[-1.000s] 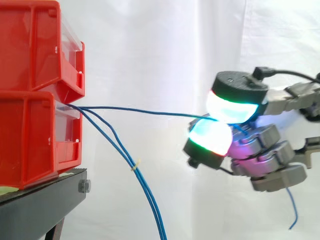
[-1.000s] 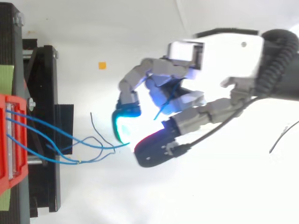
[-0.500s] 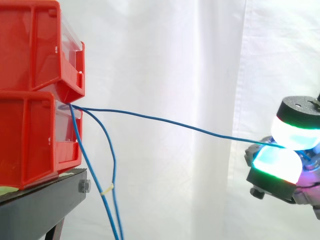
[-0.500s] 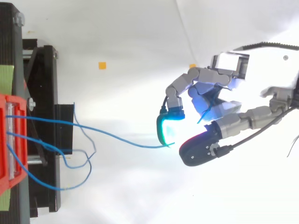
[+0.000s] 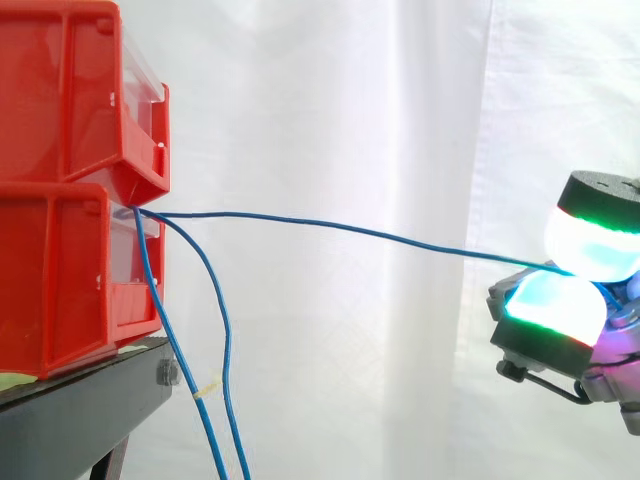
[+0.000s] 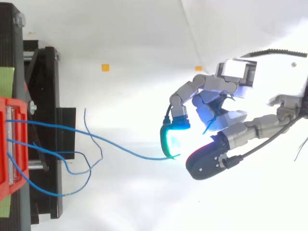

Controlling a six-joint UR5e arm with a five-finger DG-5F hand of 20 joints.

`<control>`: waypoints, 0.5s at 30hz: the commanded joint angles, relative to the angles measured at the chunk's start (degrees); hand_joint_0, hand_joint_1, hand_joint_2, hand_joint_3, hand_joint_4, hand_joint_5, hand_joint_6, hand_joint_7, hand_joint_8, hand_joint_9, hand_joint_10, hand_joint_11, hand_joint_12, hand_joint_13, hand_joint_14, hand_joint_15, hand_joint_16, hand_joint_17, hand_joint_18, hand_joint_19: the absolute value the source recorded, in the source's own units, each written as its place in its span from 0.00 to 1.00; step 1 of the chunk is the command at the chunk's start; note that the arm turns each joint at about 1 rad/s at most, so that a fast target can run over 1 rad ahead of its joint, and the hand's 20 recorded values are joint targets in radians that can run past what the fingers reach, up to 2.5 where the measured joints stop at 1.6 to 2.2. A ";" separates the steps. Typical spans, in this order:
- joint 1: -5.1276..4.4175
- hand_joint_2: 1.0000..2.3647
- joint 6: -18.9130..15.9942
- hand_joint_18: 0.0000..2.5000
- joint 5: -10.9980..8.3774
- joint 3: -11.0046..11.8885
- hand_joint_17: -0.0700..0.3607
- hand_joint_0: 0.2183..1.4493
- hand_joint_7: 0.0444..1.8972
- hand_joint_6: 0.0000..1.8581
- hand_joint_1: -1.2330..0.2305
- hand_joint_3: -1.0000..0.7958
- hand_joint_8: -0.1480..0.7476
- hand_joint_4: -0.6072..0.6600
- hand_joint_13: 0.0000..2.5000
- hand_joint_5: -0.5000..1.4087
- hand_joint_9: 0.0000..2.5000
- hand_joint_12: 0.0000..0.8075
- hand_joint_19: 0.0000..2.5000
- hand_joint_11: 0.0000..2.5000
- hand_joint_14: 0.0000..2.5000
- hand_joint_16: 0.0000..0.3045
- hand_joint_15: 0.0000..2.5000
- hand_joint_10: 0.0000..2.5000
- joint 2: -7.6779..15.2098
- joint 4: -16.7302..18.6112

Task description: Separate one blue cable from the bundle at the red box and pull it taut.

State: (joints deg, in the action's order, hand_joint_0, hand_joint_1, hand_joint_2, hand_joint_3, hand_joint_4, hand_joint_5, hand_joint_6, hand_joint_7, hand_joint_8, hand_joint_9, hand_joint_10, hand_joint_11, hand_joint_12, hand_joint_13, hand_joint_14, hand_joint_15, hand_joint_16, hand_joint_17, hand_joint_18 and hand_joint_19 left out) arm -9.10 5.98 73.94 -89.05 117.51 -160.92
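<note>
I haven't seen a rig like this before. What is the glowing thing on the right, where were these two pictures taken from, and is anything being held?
The glowing thing is a robot hand with fingers and a thumb, mounted on an arm. The glow comes from its own thick fingertip pads.

The side view is taken level with the work and the top view looks down from above. Both show the same scene.

On the left, two stacked red plastic bins sit on a black stand, in front of a white curtain. Blue cables come out at the front, where the two bins meet.

The hand pinches one thin blue cable between two pads. It runs almost straight from the bins to the hand, with a slight sag. The other blue cables hang down loose beside the stand.
</note>
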 commanded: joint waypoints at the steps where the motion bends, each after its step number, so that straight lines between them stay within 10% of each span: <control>1: 0.04 0.01 0.52 0.49 -0.20 0.02 0.33 0.49 0.65 0.53 0.29 0.34 0.46 0.36 0.32 0.17 0.26 0.40 0.67 0.59 1.00 0.10 0.54 1.00 0.00 0.34; 15: 0.04 0.01 0.61 0.49 -0.20 -0.07 0.33 0.48 0.66 0.53 0.29 0.34 0.48 0.37 0.32 0.17 0.27 0.42 0.66 0.60 1.00 0.11 0.55 1.00 0.00 0.34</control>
State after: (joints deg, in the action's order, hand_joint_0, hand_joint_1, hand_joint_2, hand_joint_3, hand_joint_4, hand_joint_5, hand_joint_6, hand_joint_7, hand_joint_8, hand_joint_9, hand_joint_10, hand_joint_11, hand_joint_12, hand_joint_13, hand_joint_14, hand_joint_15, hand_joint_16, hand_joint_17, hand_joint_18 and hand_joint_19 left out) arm -9.05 6.58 73.74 -89.07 117.51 -160.58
